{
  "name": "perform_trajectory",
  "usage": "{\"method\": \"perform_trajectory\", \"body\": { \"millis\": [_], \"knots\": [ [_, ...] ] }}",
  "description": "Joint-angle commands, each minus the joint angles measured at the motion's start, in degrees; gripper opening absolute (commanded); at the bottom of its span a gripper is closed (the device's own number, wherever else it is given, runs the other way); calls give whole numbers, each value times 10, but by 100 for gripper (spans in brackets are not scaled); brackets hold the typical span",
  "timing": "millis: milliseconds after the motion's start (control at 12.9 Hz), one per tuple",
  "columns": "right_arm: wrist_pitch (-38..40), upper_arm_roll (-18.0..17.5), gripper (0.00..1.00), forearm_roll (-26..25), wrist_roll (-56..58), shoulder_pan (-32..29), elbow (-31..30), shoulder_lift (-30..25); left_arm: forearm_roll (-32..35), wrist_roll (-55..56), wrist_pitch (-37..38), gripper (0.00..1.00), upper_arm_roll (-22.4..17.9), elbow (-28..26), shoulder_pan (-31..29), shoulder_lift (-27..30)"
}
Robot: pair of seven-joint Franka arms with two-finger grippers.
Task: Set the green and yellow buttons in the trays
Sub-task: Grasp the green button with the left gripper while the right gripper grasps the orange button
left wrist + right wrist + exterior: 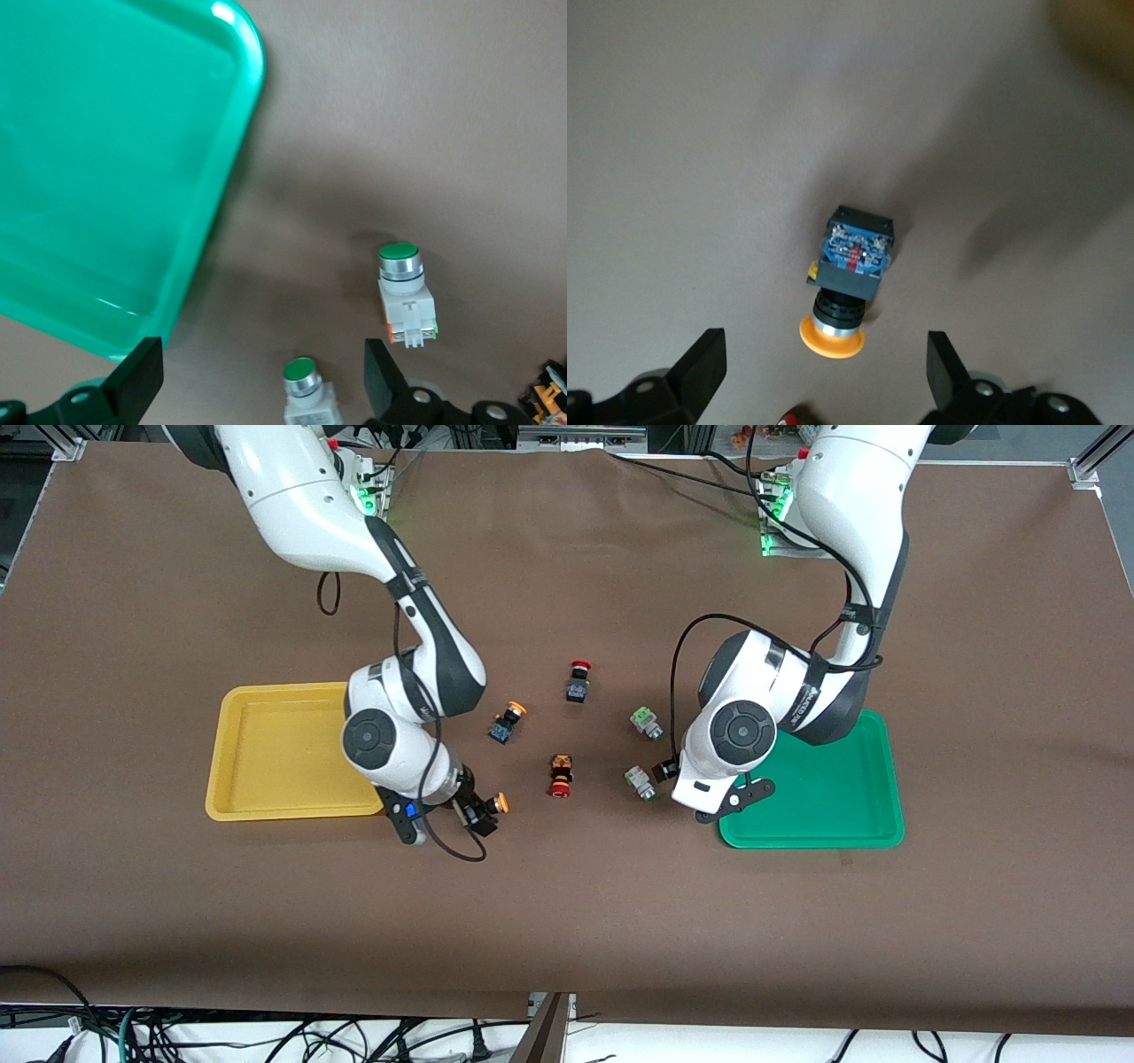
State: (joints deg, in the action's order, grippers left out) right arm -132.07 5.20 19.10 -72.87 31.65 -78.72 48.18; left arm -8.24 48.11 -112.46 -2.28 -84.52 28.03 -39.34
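Right gripper open over yellow button | left gripper open beside green tray

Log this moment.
right gripper open over yellow button | left gripper open over green button | both buttons on table

Both arms are built of glossy white rounded shells joined by black bands. The right arm and left arm each end in a wrist housing with a round dark grey cap. Thin black cables loop along each forearm, strapped by black clips. Green indicator lights glow at both bases. Each claw, right claw and left claw, has matte black wedge-shaped fingers on black brackets with silvery screws
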Motion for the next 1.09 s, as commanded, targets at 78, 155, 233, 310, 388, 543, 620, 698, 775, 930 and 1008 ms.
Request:
{"method": "perform_trajectory", "body": {
  "millis": [78,155,233,310,388,543,620,698,775,930,1008],
  "knots": [
    [-40,3,99,12,-3,12,-12,21,-36,8,-64,100,5,-85,17,21],
    [-48,3,98,12,3,12,-13,25,-45,16,-79,100,5,-101,27,22],
    [-51,3,96,11,6,12,-13,29,-48,28,-103,100,5,-120,37,24],
    [-57,3,91,10,9,11,-13,31,-48,40,-121,100,5,-130,45,24],
    [-57,4,74,9,16,11,-13,31,-48,46,-126,100,5,-137,52,24],
    [-51,4,19,9,35,9,-13,28,-48,48,-131,100,5,-156,65,28],
    [-42,4,0,8,41,7,-13,25,-48,48,-131,92,5,-164,67,30],
    [-14,8,0,9,60,6,-11,17,-48,49,-131,66,9,-166,66,34],
    [15,10,0,10,85,-1,-11,3,-48,51,-130,35,9,-166,64,34],
    [105,24,0,8,175,-28,-11,-37,-48,52,-130,1,9,-164,65,32],
    [167,40,0,6,247,-38,-13,-61,-48,52,-130,0,9,-161,64,32]
  ]
}}
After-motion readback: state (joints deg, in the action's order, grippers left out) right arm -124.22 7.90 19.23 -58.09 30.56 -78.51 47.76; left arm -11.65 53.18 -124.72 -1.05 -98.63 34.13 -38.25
